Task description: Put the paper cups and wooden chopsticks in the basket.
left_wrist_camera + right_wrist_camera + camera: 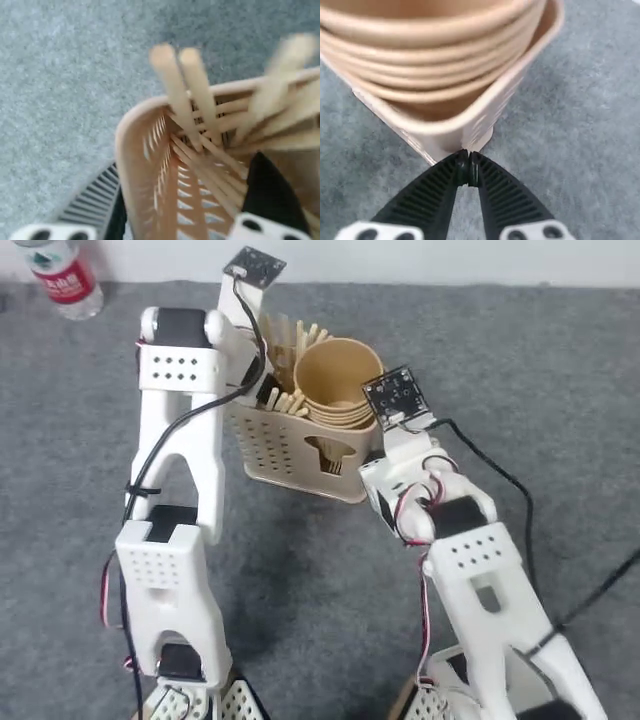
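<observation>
A beige perforated basket point(290, 455) stands on the grey carpet. A stack of several paper cups point(335, 380) sits in its right part, and several wooden chopsticks point(297, 345) lean in its left part. My left gripper point(185, 165) is open over the basket's point(137, 150) left end. It straddles the wall, with one finger outside and the other inside beside the chopsticks point(192, 95). My right gripper point(468, 167) is shut on nothing, its tips at the basket's point(475, 125) lower right corner, below the cups point(430, 55).
A plastic bottle point(65, 275) with a red label stands at the far left back edge. Grey carpet point(540, 380) spreads around the basket. Both arm bases stand at the near edge, and cables run along the right arm.
</observation>
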### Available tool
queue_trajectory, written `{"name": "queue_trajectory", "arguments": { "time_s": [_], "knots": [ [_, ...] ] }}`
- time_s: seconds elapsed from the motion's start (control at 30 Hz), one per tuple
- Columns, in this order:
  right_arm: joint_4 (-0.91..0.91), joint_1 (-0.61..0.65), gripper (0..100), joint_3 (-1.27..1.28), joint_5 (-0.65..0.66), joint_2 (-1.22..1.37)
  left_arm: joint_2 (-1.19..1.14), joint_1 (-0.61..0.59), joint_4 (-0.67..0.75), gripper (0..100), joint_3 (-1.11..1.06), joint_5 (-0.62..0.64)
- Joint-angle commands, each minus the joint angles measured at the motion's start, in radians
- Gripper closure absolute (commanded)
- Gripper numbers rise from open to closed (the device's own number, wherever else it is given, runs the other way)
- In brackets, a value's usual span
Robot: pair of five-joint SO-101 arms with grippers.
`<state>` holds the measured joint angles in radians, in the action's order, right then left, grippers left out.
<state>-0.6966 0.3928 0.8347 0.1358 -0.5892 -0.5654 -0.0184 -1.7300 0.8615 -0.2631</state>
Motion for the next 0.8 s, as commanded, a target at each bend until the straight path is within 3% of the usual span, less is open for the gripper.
{"name": "queue_trajectory", "arguments": {
  "time_s": [0.0, 0.43, 0.77],
  "knots": [
    [0.027, -0.012, 99.1, -0.009, 0.005, 0.008, 0.015, 0.002, -0.025, 66, 0.084, 0.002],
    [0.130, -0.064, 99.1, -0.014, 0.006, 0.018, 0.095, 0.002, -0.028, 66, 0.124, -0.040],
    [-0.133, -0.039, 99.1, -0.015, 0.015, -0.005, 0.244, -0.012, 0.015, 66, -0.170, -0.140]
  ]
}}
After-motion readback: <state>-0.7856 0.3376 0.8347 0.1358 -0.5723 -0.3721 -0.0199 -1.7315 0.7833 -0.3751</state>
